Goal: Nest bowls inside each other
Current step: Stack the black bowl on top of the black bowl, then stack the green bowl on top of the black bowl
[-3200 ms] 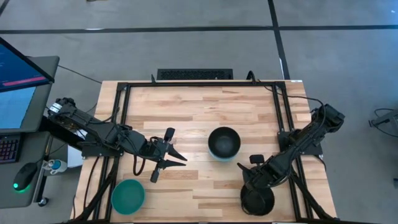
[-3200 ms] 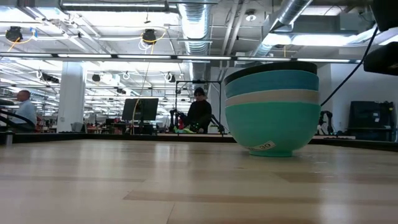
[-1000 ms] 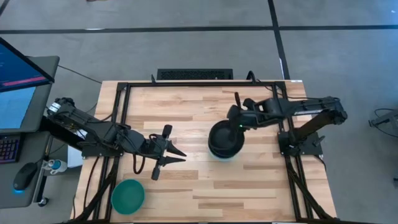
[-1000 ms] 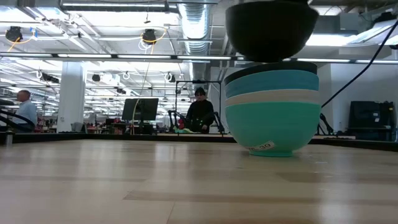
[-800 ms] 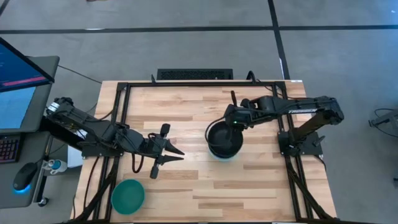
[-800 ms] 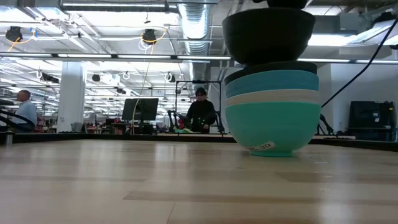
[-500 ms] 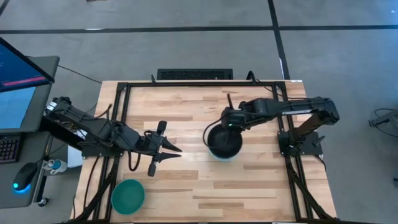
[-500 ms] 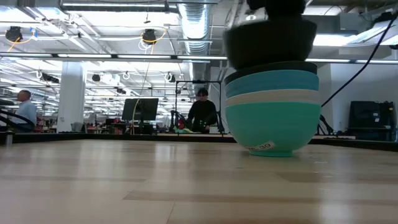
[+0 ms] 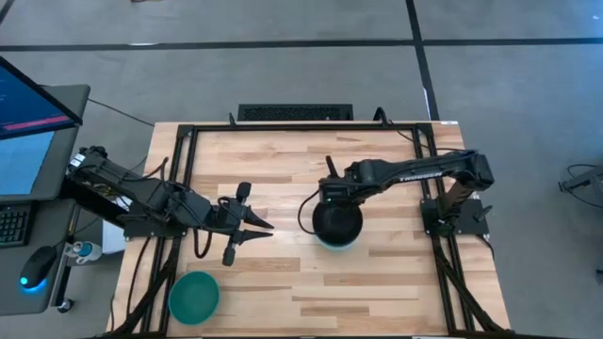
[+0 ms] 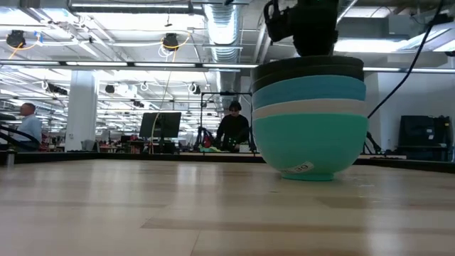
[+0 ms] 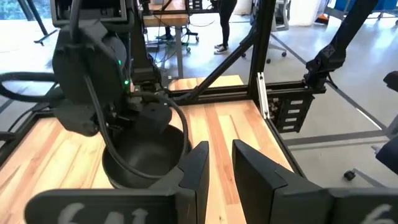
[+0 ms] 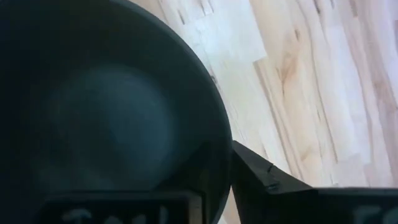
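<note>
While its rim hides inner bowls, right gripper (image 9: 332,191) pinching top black bowl (image 9: 337,219) in stack, teal-green bowl (image 9: 193,295) apart, left gripper (image 9: 256,226) narrowly parted.

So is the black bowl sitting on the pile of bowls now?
Touching. The low view shows the black bowl sunk into the stack of bowls, only its rim showing, no gap.

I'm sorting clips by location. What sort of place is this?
Probably an open-plan lab or workshop: exposed ceiling ducts, a person at a bench behind the wooden table, and a monitor beside the rig.
</note>
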`<action>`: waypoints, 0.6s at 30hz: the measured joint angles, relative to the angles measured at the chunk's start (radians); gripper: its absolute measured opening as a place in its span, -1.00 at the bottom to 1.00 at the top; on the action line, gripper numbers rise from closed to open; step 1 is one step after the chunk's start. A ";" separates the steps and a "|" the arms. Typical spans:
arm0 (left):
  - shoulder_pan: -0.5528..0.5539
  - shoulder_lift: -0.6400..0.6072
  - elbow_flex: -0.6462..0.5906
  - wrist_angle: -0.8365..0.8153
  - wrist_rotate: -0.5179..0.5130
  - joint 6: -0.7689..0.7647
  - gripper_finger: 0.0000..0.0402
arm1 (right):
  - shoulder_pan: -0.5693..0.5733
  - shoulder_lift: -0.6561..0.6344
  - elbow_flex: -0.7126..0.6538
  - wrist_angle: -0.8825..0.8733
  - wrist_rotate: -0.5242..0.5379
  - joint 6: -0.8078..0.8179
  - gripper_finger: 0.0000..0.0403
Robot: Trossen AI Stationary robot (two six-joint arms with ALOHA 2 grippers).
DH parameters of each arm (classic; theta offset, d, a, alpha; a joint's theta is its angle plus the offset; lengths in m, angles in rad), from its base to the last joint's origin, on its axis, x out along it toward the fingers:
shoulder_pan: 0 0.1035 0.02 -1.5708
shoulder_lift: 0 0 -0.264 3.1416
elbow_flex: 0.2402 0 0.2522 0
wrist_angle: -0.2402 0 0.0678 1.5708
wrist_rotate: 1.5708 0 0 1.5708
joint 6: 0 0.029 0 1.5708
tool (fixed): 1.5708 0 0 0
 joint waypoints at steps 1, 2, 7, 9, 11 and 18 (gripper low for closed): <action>0.000 0.000 0.000 -0.001 0.000 0.000 -0.70 | 0.000 0.008 0.000 0.000 -0.002 0.000 -0.61; 0.000 0.000 0.000 -0.003 0.000 -0.001 -0.70 | 0.000 0.016 0.000 0.001 -0.002 -0.002 -0.59; 0.000 0.000 0.000 -0.005 0.000 -0.002 -0.70 | 0.000 0.035 0.000 0.009 -0.006 -0.020 -0.52; 0.000 0.000 0.000 -0.003 0.000 -0.003 -0.70 | 0.000 0.033 0.000 0.015 -0.006 -0.030 -0.49; 0.000 -0.002 0.000 -0.003 0.000 -0.004 -0.70 | 0.000 0.031 0.000 0.019 -0.006 -0.034 -0.47; 0.000 -0.032 0.000 0.005 -0.002 -0.007 -0.70 | 0.000 -0.013 0.010 -0.009 -0.015 -0.035 -0.46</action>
